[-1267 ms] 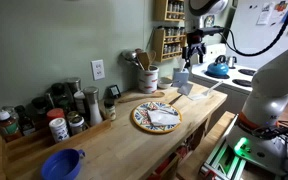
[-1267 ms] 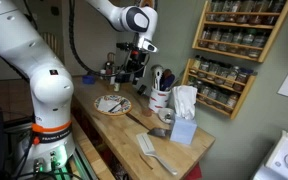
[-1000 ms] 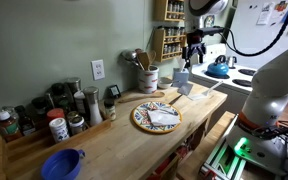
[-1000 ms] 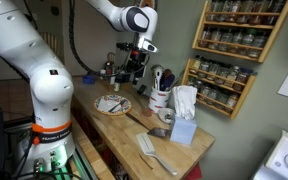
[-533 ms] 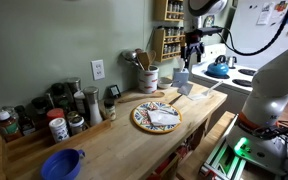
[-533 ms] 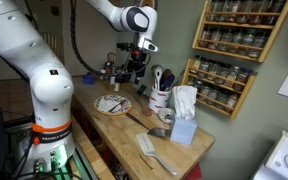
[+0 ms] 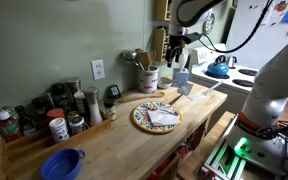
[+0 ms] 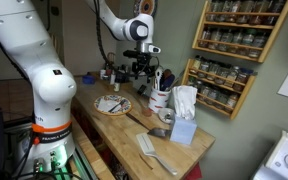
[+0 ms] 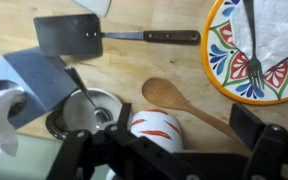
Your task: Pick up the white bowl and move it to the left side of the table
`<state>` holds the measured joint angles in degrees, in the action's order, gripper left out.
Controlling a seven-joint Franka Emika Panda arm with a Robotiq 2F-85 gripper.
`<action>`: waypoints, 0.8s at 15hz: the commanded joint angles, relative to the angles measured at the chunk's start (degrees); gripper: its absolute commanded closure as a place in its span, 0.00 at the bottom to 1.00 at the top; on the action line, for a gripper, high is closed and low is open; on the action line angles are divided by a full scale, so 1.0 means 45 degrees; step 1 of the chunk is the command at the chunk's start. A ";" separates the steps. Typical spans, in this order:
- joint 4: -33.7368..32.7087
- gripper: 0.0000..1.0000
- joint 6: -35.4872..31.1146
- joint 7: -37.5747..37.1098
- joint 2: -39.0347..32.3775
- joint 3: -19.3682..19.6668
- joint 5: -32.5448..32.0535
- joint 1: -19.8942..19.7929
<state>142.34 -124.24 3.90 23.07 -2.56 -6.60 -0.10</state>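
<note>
Since the frame half a second back, the arm has swung and carried the gripper (image 7: 177, 55) toward 9 o'clock in an exterior view, so it now hangs above the utensil crock (image 7: 149, 76) rather than over the tissue box (image 7: 181, 77). Nothing on the table (image 7: 114, 140) has shifted.

In the wrist view the gripper (image 9: 174, 160) enters from the 6 o'clock edge as dark, blurred shapes. Its fingers stand spread wide, one at each lower corner, with nothing between them.

The white bowl (image 9: 84, 112) sits upright on the table (image 9: 134, 70) with its mouth facing up. Being round, it has no long axis. It lies at about 8 o'clock from the centre of the wrist view, touching or just beside the blue-grey tissue box (image 9: 34, 85) at its 10 o'clock. The white crock with red markings (image 9: 156, 128) is just beside the bowl at 4 o'clock. A metal spatula (image 9: 69, 35) lies at the bowl's 12 o'clock, blade nearest it and dark handle running toward 3 o'clock. A wooden spoon (image 9: 184, 105) slants toward 4 o'clock, and the patterned plate (image 9: 224, 60) fills the 2 o'clock corner.

In an exterior view the white bowl (image 8: 165, 117) rests near the table's near end, at 10 o'clock of the tissue box (image 8: 182, 128) and 5 o'clock of the crock (image 8: 159, 97), with the gripper (image 8: 144, 72) above and apart from it. The blue bowl (image 7: 62, 163) sits well apart at the opposite end.
</note>
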 commanded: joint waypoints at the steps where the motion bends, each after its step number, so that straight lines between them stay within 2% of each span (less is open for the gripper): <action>1: 0.0458 0.00 -0.1997 0.1815 -0.0924 0.0418 -0.0262 0.0362; 5: 0.1084 0.00 -0.4011 0.3526 -0.1823 0.0709 -0.0287 0.0380; 7: 0.1225 0.00 -0.4515 0.4034 -0.2357 0.0799 -0.0453 0.0291; 9: 0.1251 0.00 -0.4939 0.4417 -0.2963 0.0914 -0.0586 0.0219; 12: 0.1047 0.00 -0.5152 0.4074 -0.3857 0.0831 -0.1653 -0.0099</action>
<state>147.58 -145.34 22.90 9.55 1.03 -9.30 0.47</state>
